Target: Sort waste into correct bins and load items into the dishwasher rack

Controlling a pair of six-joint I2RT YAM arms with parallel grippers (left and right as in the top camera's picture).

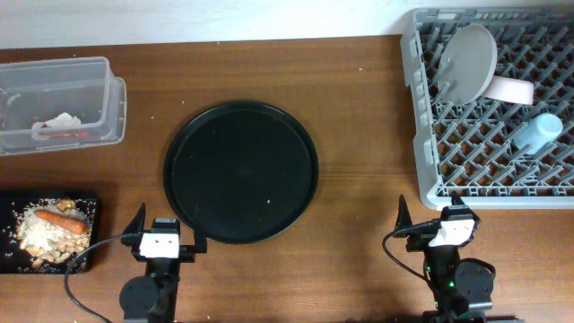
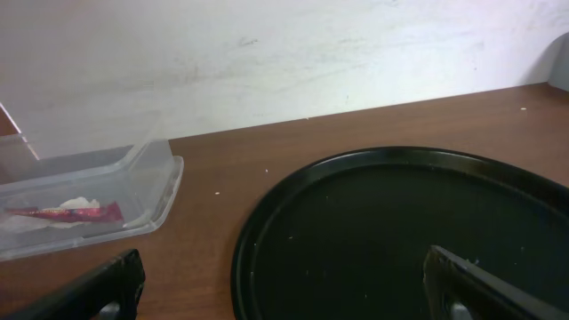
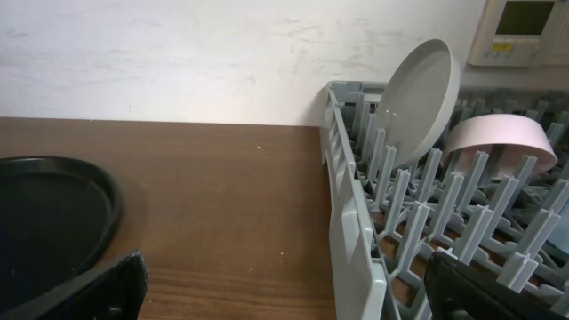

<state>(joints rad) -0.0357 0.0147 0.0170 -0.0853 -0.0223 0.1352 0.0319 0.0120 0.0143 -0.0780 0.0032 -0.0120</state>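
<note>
Left gripper is released, fingers wide apart and holding nothing, raised over the near edge of the round black tray; right gripper is likewise spread and empty, just short of the grey dishwasher rack. Left of the tray, the clear tub holds the white tissue and red wrapper, and the black container nearer the arm holds rice scraps with the carrot on top. In the rack the white plate stands on edge between pegs, the pale dish just beside it, the light-blue cup lying nearer the right side.
</note>
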